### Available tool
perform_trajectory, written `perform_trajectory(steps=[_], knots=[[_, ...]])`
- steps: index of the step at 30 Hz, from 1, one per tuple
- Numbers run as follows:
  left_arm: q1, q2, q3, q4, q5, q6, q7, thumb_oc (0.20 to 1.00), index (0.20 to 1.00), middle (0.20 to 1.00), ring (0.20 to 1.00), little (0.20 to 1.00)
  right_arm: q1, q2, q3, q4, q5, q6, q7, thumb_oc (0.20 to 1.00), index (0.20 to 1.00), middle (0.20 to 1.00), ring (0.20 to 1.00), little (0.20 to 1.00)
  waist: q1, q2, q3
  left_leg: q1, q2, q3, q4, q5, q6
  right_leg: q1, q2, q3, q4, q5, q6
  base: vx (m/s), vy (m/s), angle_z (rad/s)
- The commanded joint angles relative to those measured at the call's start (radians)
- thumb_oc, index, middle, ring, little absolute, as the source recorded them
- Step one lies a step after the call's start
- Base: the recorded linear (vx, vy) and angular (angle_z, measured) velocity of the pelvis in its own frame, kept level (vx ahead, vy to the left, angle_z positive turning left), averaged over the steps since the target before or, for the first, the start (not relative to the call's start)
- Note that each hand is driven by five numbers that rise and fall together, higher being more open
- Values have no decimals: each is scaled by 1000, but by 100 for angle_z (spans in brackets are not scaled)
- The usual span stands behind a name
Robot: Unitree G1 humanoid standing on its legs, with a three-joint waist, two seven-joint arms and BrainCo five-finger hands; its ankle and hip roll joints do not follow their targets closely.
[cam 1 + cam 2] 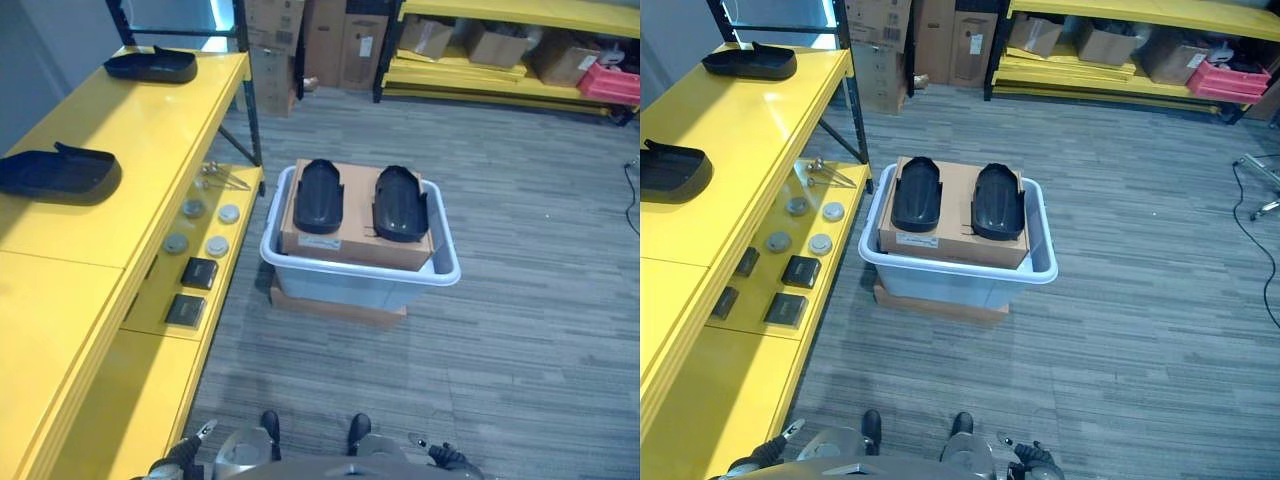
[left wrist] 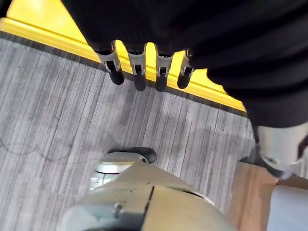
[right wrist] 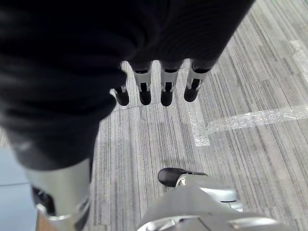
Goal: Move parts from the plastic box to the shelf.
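Two parts are waiting in the box

Two black parts (image 1: 318, 196) (image 1: 400, 203) are sitting on cardboard (image 1: 357, 238) inside the plastic box (image 1: 445, 262), beside the yellow shelf (image 1: 150, 120). Both the left hand (image 2: 137, 67) and the right hand (image 3: 154, 86) are hanging loose and empty, ready to reach.

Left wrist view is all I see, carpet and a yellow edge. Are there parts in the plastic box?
Observer: Yes: a left part and a right part lie side by side on a cardboard box inside the plastic box.
Operator: Any on the shelf?
Observer: A near part and a far part rest on the yellow shelf.
Operator: Right hand holding anything?
Observer: No, the right hand is empty, fingers straight.
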Motion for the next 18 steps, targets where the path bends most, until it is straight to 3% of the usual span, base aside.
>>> perform_trajectory(steps=[1, 3, 4, 6, 8, 11, 15, 18], knots=[[-5, 27, -13, -8, 28, 24, 2, 1000, 1000, 1000, 1000, 1000, -35, -59, 5, -116, 41, -60, -11, 1000, 1000, 1000, 1000, 1000, 13, 32, 43, -36, 22, -18, 21, -19, 22, -43, -84, 50, 197, 28, 80, -79, 192, -6], [-7, 39, -28, -16, 4, 37, -4, 1000, 1000, 1000, 1000, 1000, -29, -61, 7, -140, 62, -80, 12, 1000, 1000, 1000, 1000, 1000, -5, 47, 67, -37, 7, -18, 34, -39, 54, -144, -99, 83, 351, 82, 77, -82, 168, -14], [-6, 43, -36, -18, -10, 40, -5, 1000, 1000, 1000, 1000, 1000, -29, -64, 8, -150, 62, -73, 14, 1000, 1000, 1000, 1000, 1000, -11, 48, 73, -37, -3, -13, 37, -45, 60, -175, -100, 90, 367, 94, 77, -43, 116, -26], [-6, 45, -39, -15, -37, 37, -8, 1000, 1000, 1000, 1000, 1000, -35, -67, 5, -154, 71, -87, 39, 1000, 1000, 1000, 1000, 1000, -24, 39, 85, -28, -29, -3, 43, -69, 55, -202, -104, 68, 281, 129, 84, 38, -25, -35], [-16, 43, -36, 5, -50, 40, -9, 1000, 1000, 1000, 1000, 1000, -38, -67, -1, -134, 76, -119, 103, 1000, 1000, 1000, 1000, 1000, -43, 8, 87, -11, -55, 4, 55, -107, 39, -196, -90, 52, 59, 156, 104, 153, -164, -47], [-16, 40, -38, 23, -51, 28, -5, 1000, 1000, 1000, 1000, 1000, -31, -62, -10, -113, 84, -152, 152, 1000, 1000, 1000, 1000, 1000, -57, -5, 86, 15, -59, -4, 63, -137, 34, -198, -81, 54, -85, 177, 122, 217, -146, -12], [-3, 41, -24, 30, -48, 17, -12, 1000, 1000, 1000, 1000, 1000, -6, -55, -22, -105, 25, -243, 180, 1000, 1000, 1000, 1000, 1000, -71, -15, 73, 57, -48, -2, 70, -168, 33, -195, -85, 54, -135, 191, 140, 354, -228, 5], [-1, 33, -17, 39, -60, -2, -8, 1000, 1000, 1000, 1000, 1000, 7, -60, -14, -115, 30, -232, 259, 1000, 1000, 1000, 1000, 1000, -83, -16, 59, 74, -21, 7, 66, -165, 23, -163, -77, 62, -124, 163, 138, 308, -215, 45]])
